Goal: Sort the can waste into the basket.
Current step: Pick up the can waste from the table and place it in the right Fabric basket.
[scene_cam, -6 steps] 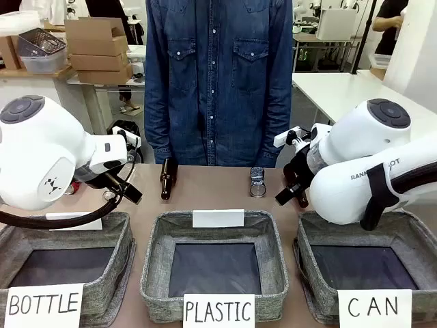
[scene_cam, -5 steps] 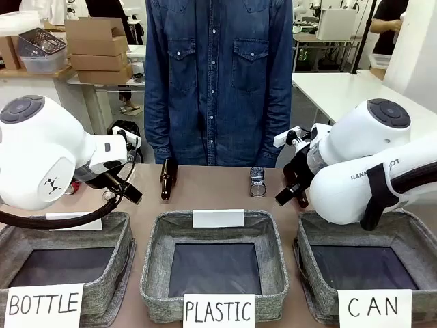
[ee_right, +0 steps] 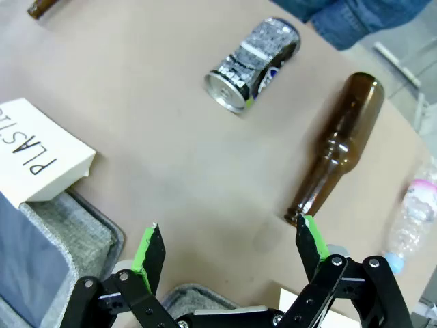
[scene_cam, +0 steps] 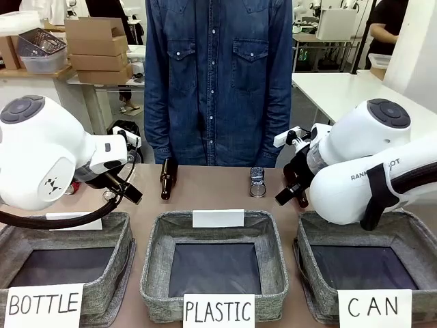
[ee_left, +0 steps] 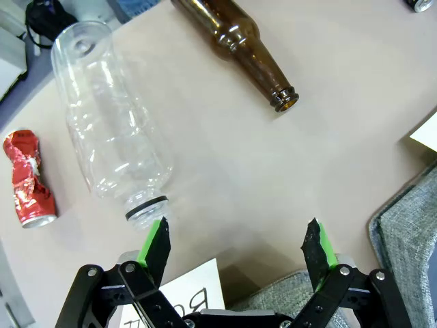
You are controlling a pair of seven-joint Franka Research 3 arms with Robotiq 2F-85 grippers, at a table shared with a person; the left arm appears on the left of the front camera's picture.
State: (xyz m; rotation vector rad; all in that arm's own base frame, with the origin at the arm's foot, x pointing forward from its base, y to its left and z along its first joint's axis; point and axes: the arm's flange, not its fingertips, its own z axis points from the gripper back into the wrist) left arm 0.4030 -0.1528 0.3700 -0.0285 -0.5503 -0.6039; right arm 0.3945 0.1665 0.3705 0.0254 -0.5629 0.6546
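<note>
At far left, the BOTTLE basket (scene_cam: pixel 117 270) is sitting at the near edge of the tan surface (scene_cam: pixel 212 195). The white left arm (scene_cam: pixel 41 150) is hanging above the basket's far rim.

In the left wrist view, the left pincer (ee_left: pixel 237 231) is hovering over bare surface with its jaws spread wide and nothing between them. From that pincer:
- The red crushed can (ee_left: pixel 29 179) is lying on its side at nine o'clock, close to the surface's edge.
- A clear plastic bottle (ee_left: pixel 109 130) is lying at eleven o'clock, just beside the can but apart from it. Its mouth is showing right next to one of the pincer's green tips.
- A brown glass bottle (ee_left: pixel 235 41) is lying at twelve o'clock, with its neck pointing back toward the pincer.

In the middle, the PLASTIC basket (scene_cam: pixel 156 273) is showing its dark floor, and a white card (scene_cam: pixel 218 218) is resting on its far rim. Beyond that rim an open strip of surface is running across. The silver crushed can (scene_cam: pixel 257 182) is lying at one o'clock from the basket. A person in a denim shirt (scene_cam: pixel 218 82) is standing at the far edge.

At right, the right arm (scene_cam: pixel 369 171) is leaning over the far rim of the CAN basket (scene_cam: pixel 304 273). The right pincer (ee_right: pixel 227 231) is hanging open and empty. The silver can is lying at twelve o'clock from it, well apart, with bare surface between them. A second brown bottle (ee_right: pixel 334 147) is lying at one o'clock, its mouth just beside a green tip. A small clear bottle (ee_right: pixel 410 219) is lying at three o'clock.

In the room behind, cardboard boxes (scene_cam: pixel 95 44) are stacked at ten o'clock. A white table (scene_cam: pixel 341 89) is standing at two o'clock.
</note>
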